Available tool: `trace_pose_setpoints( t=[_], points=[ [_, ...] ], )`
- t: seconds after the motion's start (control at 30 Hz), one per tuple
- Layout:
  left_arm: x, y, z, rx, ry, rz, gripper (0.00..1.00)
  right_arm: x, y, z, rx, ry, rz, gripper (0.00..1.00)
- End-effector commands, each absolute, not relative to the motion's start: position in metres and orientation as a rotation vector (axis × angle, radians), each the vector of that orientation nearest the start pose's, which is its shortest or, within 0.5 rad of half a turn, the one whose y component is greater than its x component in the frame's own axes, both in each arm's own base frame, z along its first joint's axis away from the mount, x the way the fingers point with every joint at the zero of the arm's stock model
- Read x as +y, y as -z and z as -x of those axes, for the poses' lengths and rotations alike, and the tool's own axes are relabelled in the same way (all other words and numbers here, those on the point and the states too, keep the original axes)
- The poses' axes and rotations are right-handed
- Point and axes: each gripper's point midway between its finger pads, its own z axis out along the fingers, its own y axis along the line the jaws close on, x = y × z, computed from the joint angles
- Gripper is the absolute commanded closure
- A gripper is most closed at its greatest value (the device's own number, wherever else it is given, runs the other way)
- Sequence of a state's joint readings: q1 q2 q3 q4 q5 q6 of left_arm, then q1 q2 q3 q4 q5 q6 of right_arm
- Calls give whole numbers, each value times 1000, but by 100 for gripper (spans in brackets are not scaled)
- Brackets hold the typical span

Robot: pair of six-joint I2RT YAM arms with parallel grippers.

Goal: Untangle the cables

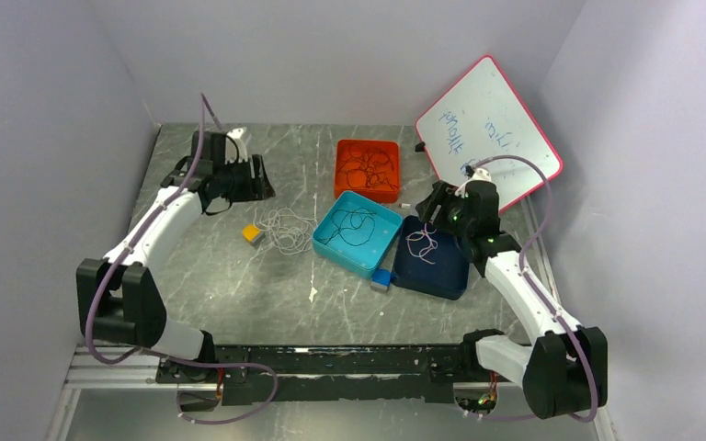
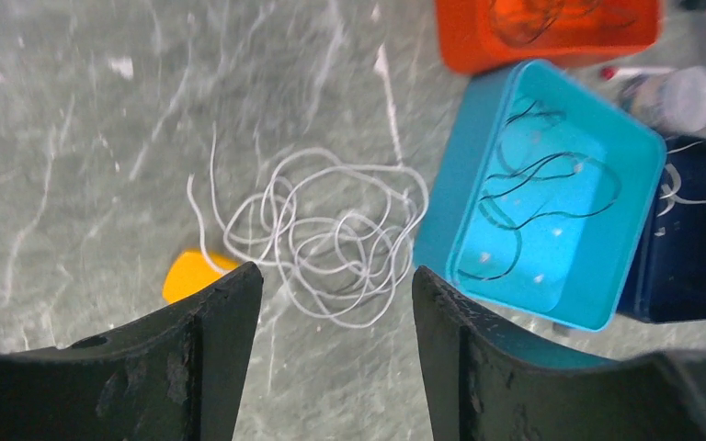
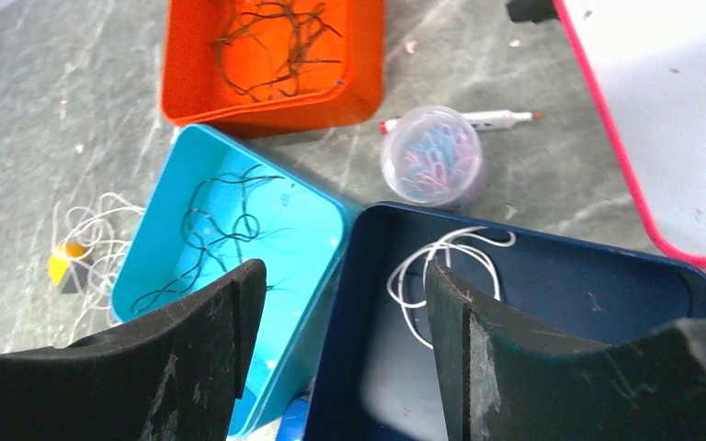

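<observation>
A tangle of white cables (image 2: 322,243) lies on the table beside a yellow block (image 2: 193,273). My left gripper (image 2: 335,285) hovers over it, open and holding nothing; in the top view the gripper (image 1: 257,186) is behind and left of the tangle (image 1: 285,230). A black cable (image 2: 533,197) lies in the teal tray (image 1: 331,248). Dark cables (image 3: 271,46) fill the orange tray (image 3: 267,106). A white cable (image 3: 441,266) rests in the navy tray (image 3: 607,266). My right gripper (image 3: 345,276) hangs open above the navy tray's left wall, empty.
A whiteboard (image 1: 492,129) leans at the back right. A clear cup of coloured clips (image 3: 432,156) and a marker (image 3: 496,118) lie behind the navy tray. A small blue block (image 1: 381,278) sits between the teal and navy trays.
</observation>
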State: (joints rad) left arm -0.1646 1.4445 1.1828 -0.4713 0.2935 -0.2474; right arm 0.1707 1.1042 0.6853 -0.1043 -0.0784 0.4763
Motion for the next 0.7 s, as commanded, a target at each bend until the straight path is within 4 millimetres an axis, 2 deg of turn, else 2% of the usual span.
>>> trace_pose_setpoints(
  t=[0.0,0.23,0.47,0.67],
  points=[
    [-120,-153,-372,2382,498,-25,36,110,-183,-340,2009,-554,-133,33],
    [-139,-112,-376,2460,311,-43,43,114,-182,-339,2024,-522,-110,37],
    [-124,-86,-380,2492,178,7,48,116,-178,-337,2029,-535,-129,41],
    [-125,-71,-388,2516,154,-15,53,118,-174,-336,2036,-550,-134,42]
  ],
)
